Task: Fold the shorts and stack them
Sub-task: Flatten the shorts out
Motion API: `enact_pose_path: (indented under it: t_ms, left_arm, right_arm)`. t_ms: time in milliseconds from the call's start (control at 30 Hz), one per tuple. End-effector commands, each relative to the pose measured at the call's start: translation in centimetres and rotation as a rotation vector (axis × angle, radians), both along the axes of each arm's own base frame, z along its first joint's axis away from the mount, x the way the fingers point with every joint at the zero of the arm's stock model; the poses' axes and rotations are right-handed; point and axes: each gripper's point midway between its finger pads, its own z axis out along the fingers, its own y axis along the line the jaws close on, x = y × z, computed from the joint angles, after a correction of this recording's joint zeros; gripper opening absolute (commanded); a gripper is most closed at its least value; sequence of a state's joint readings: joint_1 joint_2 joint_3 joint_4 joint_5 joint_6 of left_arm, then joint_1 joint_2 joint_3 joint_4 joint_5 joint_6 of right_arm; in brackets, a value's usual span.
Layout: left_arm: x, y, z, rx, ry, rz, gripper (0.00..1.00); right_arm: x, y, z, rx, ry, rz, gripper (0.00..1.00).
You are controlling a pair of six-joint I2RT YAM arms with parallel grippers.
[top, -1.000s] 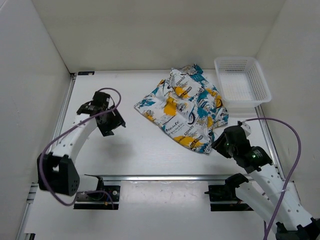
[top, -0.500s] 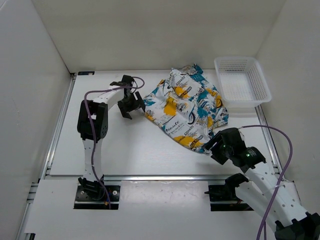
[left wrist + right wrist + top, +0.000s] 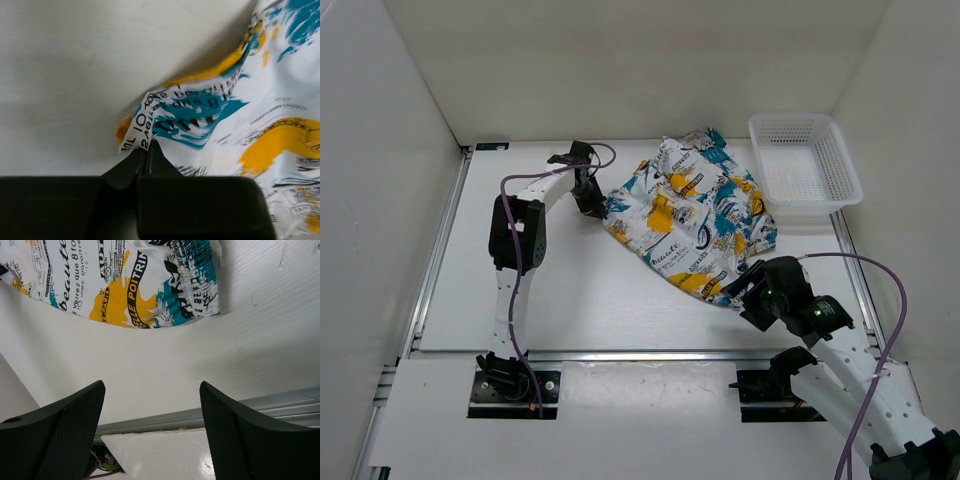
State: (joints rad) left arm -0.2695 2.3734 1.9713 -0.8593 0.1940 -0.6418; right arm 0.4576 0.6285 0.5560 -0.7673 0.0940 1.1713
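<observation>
Sprawling rumpled mid-table beside the basket, your shorts show teal, orange and black print. Your left gripper pinches their edge; your right gripper gapes wide, hiding their near corner overhead.

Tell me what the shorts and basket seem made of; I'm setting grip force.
Shorts: thin cloth, probably woven, with a matte printed surface. It creases softly, and a corner curls up at the left gripper. Basket: probably rigid white plastic, going by its regular mesh of holes and straight, even rim.
</observation>
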Motion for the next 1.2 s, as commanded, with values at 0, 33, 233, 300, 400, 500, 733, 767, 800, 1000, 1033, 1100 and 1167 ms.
enact_pose_path:
  t_ms: [0, 33, 233, 300, 400, 500, 733, 767, 800, 1000, 1033, 1100, 1167]
  left_arm:
    - [-2.3, 3.6, 4.5, 0.09, -0.043, 0.03, 0.1]
    - [-2.9, 4.7, 5.0, 0.108, -0.054, 0.033, 0.1]
    - [-10.4, 10.1, 7.2, 0.117, -0.067, 0.134, 0.1]
    - [-12.0, 11.0, 7.5, 0.124, -0.076, 0.161, 0.1]
    - [-15.0, 11.5, 7.6, 0.127, -0.071, 0.181, 0.1]
    - [-17.1, 11.8, 7.4, 0.128, -0.068, 0.181, 0.1]
    - [-18.7, 11.5, 7.8, 0.096, -0.076, 0.181, 0.1]
    - [-18.7, 11.5, 7.8, 0.096, -0.076, 0.181, 0.1]
    - [-18.7, 11.4, 8.1, 0.085, -0.085, 0.178, 0.1]
    - [-19.5, 11.3, 8.1, 0.076, -0.087, 0.174, 0.1]
    - [-19.5, 11.3, 8.1, 0.076, -0.086, 0.174, 0.1]
    - [-19.4, 11.3, 8.3, 0.074, -0.095, 0.175, 0.1]
    - [-19.4, 11.6, 8.3, 0.075, -0.095, 0.185, 0.1]
  right_arm:
    - [-0.1, 0.9, -0.6, 0.037, 0.034, 0.012, 0.81]
    - [0.2, 1.0, -0.8, 0.026, 0.037, 0.024, 0.81]
    - [0.7, 1.4, -2.3, -0.046, 0.1, 0.046, 0.83]
    - [0.2, 1.5, -3.2, -0.036, 0.147, 0.026, 0.81]
    - [-0.5, 2.1, -4.6, 0.027, 0.19, -0.019, 0.75]
    - [-0.9, 3.0, -5.8, 0.117, 0.19, -0.059, 0.71]
    - [-0.2, 4.5, -7.1, 0.13, 0.153, -0.052, 0.69]
    - [0.1, 4.3, -7.6, 0.103, 0.148, -0.069, 0.69]
    - [0.2, 4.2, -7.8, 0.087, 0.14, -0.071, 0.69]
    - [1.3, 3.0, -9.5, 0.012, 0.125, -0.184, 0.48]
    - [1.6, 2.6, -9.5, -0.002, 0.111, -0.198, 0.38]
    - [2.2, 1.8, -9.5, -0.041, 0.076, -0.222, 0.23]
    - [2.9, 1.7, -8.8, -0.053, 0.049, -0.209, 0.0]
